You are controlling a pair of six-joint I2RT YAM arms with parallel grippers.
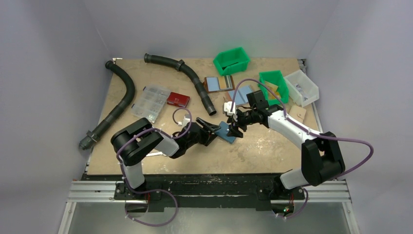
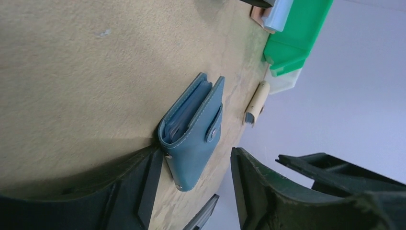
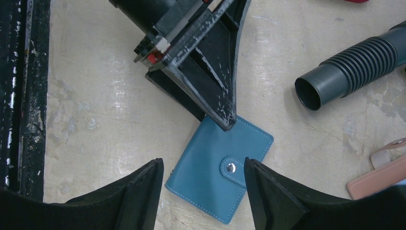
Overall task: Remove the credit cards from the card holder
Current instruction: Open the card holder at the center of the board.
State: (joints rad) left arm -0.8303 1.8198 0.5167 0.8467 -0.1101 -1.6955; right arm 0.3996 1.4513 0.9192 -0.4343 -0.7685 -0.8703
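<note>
The card holder (image 1: 227, 132) is a small blue wallet lying flat on the table, folded shut with its tab snapped. It also shows in the left wrist view (image 2: 191, 143) and the right wrist view (image 3: 220, 167). Light-blue inner pockets (image 2: 184, 115) show at its open edge; no cards are visible. My left gripper (image 1: 215, 128) is open, low at the wallet's left end (image 2: 196, 191), and one fingertip (image 3: 225, 120) rests on or just over its edge. My right gripper (image 1: 234, 128) is open and empty, hovering over the wallet with a finger on each side (image 3: 203, 191).
Two black ribbed hoses (image 1: 122, 97) (image 1: 195, 80) lie at the left and back. A clear organizer box (image 1: 151, 101) and a red case (image 1: 178, 99) sit behind the left arm. Two green bins (image 1: 231, 60) (image 1: 273, 85), a white bin (image 1: 302, 87) and brown holders (image 1: 218, 84) stand at the back right.
</note>
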